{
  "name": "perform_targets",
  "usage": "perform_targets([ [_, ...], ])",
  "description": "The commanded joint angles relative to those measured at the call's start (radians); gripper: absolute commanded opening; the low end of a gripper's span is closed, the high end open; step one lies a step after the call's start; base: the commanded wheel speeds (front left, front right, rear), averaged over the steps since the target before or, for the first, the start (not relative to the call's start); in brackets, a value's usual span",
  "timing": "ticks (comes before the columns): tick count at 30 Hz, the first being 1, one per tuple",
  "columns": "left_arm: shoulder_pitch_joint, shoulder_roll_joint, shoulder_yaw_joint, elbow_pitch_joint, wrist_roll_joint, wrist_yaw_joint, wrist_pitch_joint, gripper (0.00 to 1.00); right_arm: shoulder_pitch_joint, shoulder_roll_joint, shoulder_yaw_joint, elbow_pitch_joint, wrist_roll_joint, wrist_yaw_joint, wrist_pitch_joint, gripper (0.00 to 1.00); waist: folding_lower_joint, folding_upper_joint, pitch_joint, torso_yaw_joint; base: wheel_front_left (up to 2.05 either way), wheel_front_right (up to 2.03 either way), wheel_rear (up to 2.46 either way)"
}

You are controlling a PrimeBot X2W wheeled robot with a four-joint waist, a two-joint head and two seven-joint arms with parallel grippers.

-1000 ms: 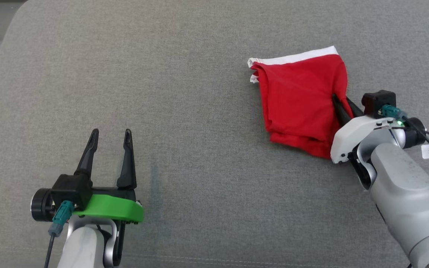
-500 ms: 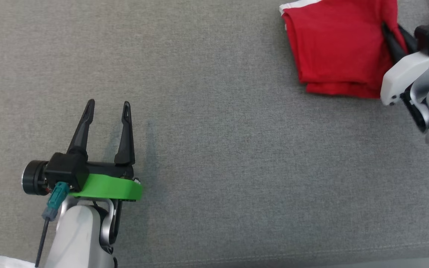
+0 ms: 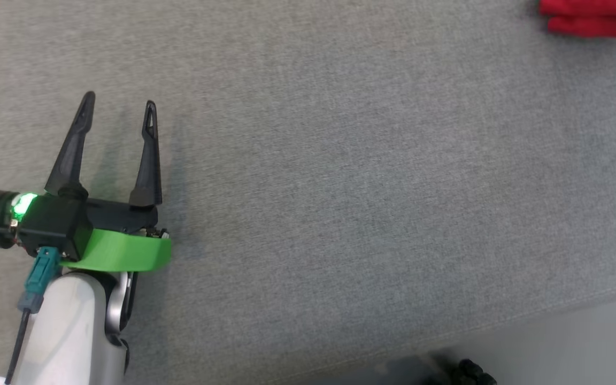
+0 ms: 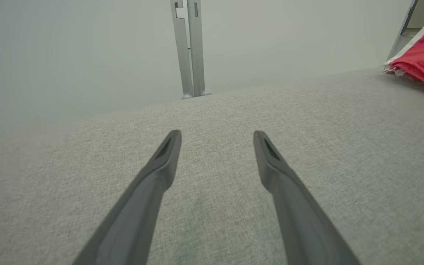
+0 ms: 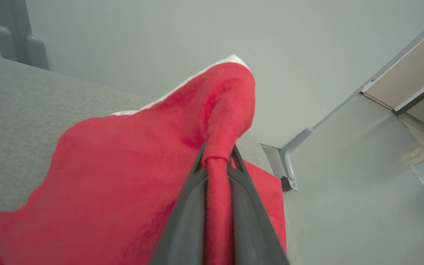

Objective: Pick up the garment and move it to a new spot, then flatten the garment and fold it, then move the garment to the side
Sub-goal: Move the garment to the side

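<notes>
So the red garment [image 5: 123, 176] is way over by the far right corner of the grey fabric surface [image 3: 340, 187]. The head view catches just a strip of its red hem at the top right edge. From the right wrist you can see it properly: a bunched fold of the red cloth is pinched tight between the two dark fingers of the right gripper [image 5: 218, 154], which are closed down on it with only the fabric between them. The fold stands up past the fingertips and has a thin white trim along its top. The rest of the cloth spreads out low and to the left over the grey surface. It looks like the bulk of it rests there, but from this angle I can't say for sure how much is lifted.

The left wrist view shows the garment at its right edge, white trim up, well apart from the left gripper [image 3: 120, 101].

That left gripper sits over the near left part of the surface, fingers spread wide with nothing between them, hovering just above the fabric. A green collar [image 3: 121, 254] wraps its wrist and a small green light [image 3: 22, 204] glows on the side.

Beyond the far edge there's a grey upright post [image 4: 190, 48] against a plain pale wall.
</notes>
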Motion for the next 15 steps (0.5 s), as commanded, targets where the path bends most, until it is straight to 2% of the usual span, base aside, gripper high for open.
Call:
perform_targets([
  [1,-0.018,0.018,0.002,-0.021,0.012,0.002,0.011,1.0,-0.021,-0.013,-0.003,0.001,0.012,-0.003,0.006,0.0,-0.0001,-0.0001,0.065,-0.061,0.0,0.0,0.0],
  [4,-0.018,0.031,0.002,-0.071,0.016,0.002,0.038,1.0,-0.046,-0.052,-0.005,0.018,0.025,-0.003,0.019,0.0,-0.0001,-0.0001,0.087,-0.066,0.0,0.0,0.0],
  [15,0.0,0.058,0.003,-0.165,0.018,0.01,0.084,1.0,-0.148,-0.075,-0.011,0.163,0.019,-0.003,0.029,0.0,-0.0001,-0.0001,0.127,-0.058,0.0,0.0,0.0],
])
